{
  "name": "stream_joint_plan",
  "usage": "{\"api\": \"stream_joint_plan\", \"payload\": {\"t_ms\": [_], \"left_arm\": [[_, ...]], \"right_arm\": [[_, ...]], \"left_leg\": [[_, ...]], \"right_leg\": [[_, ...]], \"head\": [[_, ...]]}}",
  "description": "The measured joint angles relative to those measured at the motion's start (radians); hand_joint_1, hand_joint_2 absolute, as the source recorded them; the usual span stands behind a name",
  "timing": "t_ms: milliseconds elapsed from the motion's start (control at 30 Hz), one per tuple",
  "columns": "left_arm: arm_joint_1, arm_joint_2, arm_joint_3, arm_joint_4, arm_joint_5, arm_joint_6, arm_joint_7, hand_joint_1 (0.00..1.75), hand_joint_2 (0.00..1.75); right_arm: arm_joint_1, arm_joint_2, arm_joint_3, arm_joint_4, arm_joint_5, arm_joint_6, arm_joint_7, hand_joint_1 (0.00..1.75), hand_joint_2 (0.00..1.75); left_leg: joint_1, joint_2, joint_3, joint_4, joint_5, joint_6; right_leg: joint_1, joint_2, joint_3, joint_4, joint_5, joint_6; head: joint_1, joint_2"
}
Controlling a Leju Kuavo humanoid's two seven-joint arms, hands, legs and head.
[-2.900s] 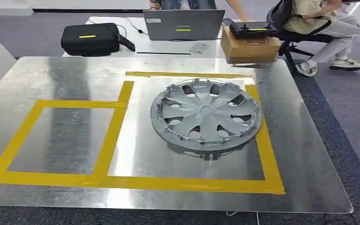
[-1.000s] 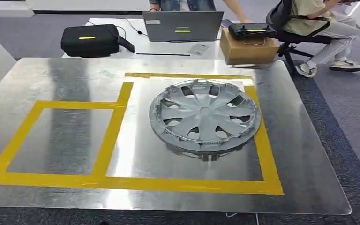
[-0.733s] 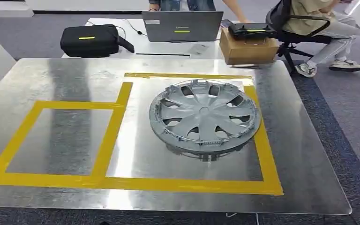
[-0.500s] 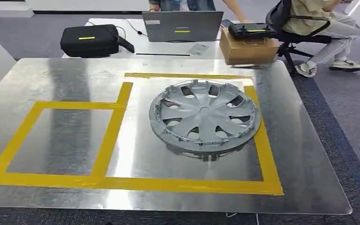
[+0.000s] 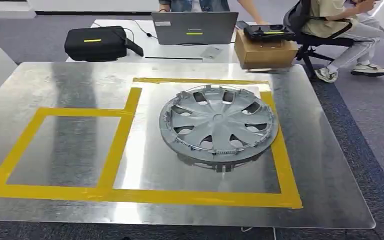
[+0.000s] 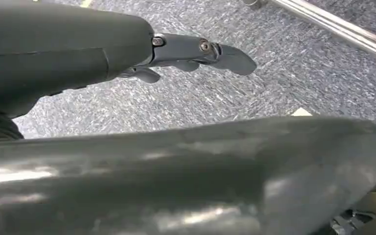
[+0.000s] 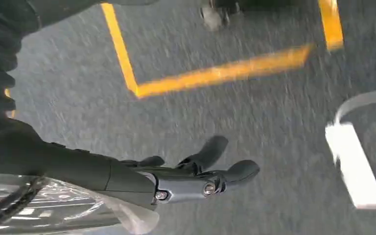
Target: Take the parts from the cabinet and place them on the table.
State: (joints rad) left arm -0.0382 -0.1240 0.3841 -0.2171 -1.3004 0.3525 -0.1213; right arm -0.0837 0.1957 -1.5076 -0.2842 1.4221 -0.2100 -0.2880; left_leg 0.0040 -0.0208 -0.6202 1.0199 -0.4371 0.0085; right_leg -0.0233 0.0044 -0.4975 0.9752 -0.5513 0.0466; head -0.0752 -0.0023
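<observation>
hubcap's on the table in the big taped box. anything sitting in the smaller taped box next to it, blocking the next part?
Nothing visible does. The hubcap lies in the larger yellow-taped box, touching the tape on its right side. The smaller taped box beside it shows only bare metal table. Both hands hang over the carpet holding nothing: left hand, right hand.

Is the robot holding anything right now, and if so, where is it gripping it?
Nothing is held. The left hand and the right hand hang over the carpet with fingers apart and empty. The hubcap lies on the metal table, touched by neither hand.
</observation>
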Motion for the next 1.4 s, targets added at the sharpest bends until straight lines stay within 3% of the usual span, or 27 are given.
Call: {"api": "stream_joint_plan", "payload": {"t_ms": [167, 700, 867, 1000, 1033, 1067, 1167, 1200, 1233, 1267, 1333, 1367, 1400], "left_arm": [[-0.002, -0.008, 0.001, 0.0, 0.011, -0.006, -0.008, 0.0, 0.0], [-0.002, -0.013, 0.025, 0.0, 0.045, -0.014, 0.006, 0.0, 0.0], [-0.001, -0.013, 0.044, 0.0, 0.056, -0.016, 0.008, 0.0, 0.0], [-0.001, -0.013, 0.047, 0.0, 0.059, -0.017, 0.01, 0.0, 0.0], [-0.001, -0.015, 0.047, 0.0, 0.059, -0.017, 0.01, 0.0, 0.0], [-0.001, -0.015, 0.047, 0.0, 0.061, -0.017, 0.01, 0.0, 0.0], [-0.001, -0.019, 0.047, 0.0, 0.061, -0.018, 0.01, 0.0, 0.0], [-0.001, -0.019, 0.048, 0.0, 0.062, -0.018, 0.01, 0.0, 0.0], [-0.001, -0.019, 0.049, 0.0, 0.064, -0.019, 0.01, 0.0, 0.0], [-0.001, -0.019, 0.05, 0.0, 0.065, -0.02, 0.011, 0.0, 0.0], [-0.001, -0.021, 0.054, 0.0, 0.066, -0.021, 0.011, 0.0, 0.0], [-0.001, -0.021, 0.056, 0.0, 0.066, -0.02, 0.011, 0.0, 0.0], [-0.001, -0.021, 0.058, 0.0, 0.066, -0.02, 0.011, 0.0, 0.0]], "right_arm": [[0.0, 0.0, 0.005, 0.006, -0.007, 0.107, -0.045, 0.0, 1.75], [0.001, 0.0, 0.032, 0.006, 0.008, 0.111, -0.048, 0.0, 1.75], [0.001, 0.0, 0.038, 0.006, 0.005, 0.105, -0.05, 0.0, 1.75], [-0.001, 0.0, 0.04, 0.006, 0.005, 0.102, -0.05, 0.0, 1.75], [-0.001, 0.0, 0.041, 0.006, 0.005, 0.1, -0.05, 0.0, 1.75], [-0.001, 0.0, 0.043, 0.006, 0.005, 0.098, -0.05, 0.0, 1.75], [0.001, -0.001, 0.045, 0.006, 0.005, 0.097, -0.05, 0.0, 1.75], [0.003, 0.0, 0.046, 0.006, 0.005, 0.097, -0.05, 0.0, 1.75], [0.004, -0.001, 0.046, 0.006, 0.004, 0.095, -0.05, 0.0, 1.75], [0.003, -0.002, 0.046, 0.006, 0.002, 0.093, -0.05, 0.0, 1.75], [0.0, -0.006, 0.046, 0.006, -0.004, 0.093, -0.051, 0.0, 1.75], [-0.003, -0.006, 0.046, 0.006, -0.006, 0.093, -0.052, 0.0, 1.75], [-0.003, -0.006, 0.047, 0.006, -0.008, 0.093, -0.053, 0.0, 1.75]], "left_leg": [[0.0, 0.0, 0.0, 0.0, 0.0, 0.0], [-0.004, 0.0, 0.0, 0.001, -0.002, 0.001], [-0.01, 0.0, 0.0, 0.007, -0.008, 0.01], [-0.011, 0.0, 0.005, 0.001, -0.011, 0.023], [-0.002, 0.002, 0.014, -0.012, -0.005, 0.028], [-0.002, 0.003, 0.018, -0.016, -0.006, 0.033], [-0.004, 0.008, 0.019, -0.015, -0.006, 0.038], [-0.004, 0.009, 0.02, -0.015, -0.006, 0.037], [-0.004, 0.009, 0.02, -0.014, -0.006, 0.037], [-0.003, 0.008, 0.02, -0.013, -0.006, 0.036], [0.002, 0.008, 0.02, -0.006, -0.008, 0.026], [-0.001, 0.007, 0.018, -0.001, -0.009, 0.017], [-0.003, 0.006, 0.018, -0.001, -0.01, 0.01]], "right_leg": [[0.0, 0.0, 0.0, 0.0, 0.0, 0.0], [-0.003, 0.0, 0.001, -0.001, 0.0, 0.0], [-0.008, -0.001, 0.003, -0.001, -0.002, 0.006], [-0.01, -0.001, 0.012, -0.009, -0.004, 0.018], [-0.012, -0.001, 0.015, 0.001, -0.012, 0.02], [-0.009, -0.002, -0.001, 0.035, -0.037, 0.018], [-0.008, -0.002, -0.122, 0.268, -0.151, 0.019], [-0.008, -0.002, -0.147, 0.31, -0.157, 0.02], [-0.008, -0.002, -0.145, 0.299, -0.133, 0.021], [-0.008, -0.003, -0.124, 0.25, -0.093, 0.02], [-0.009, -0.004, -0.036, 0.069, -0.004, 0.019], [-0.007, -0.004, -0.008, 0.02, -0.002, 0.015], [-0.002, 0.003, -0.01, 0.037, 0.022, 0.007]], "head": [[0.0, 0.0], [0.0, 0.0], [0.0, 0.0], [-0.001, 0.0], [0.001, 0.0], [0.002, 0.0], [0.002, 0.0], [0.003, 0.0], [0.002, 0.0], [0.003, 0.0], [0.003, 0.0], [0.004, 0.0], [0.001, 0.0]]}}
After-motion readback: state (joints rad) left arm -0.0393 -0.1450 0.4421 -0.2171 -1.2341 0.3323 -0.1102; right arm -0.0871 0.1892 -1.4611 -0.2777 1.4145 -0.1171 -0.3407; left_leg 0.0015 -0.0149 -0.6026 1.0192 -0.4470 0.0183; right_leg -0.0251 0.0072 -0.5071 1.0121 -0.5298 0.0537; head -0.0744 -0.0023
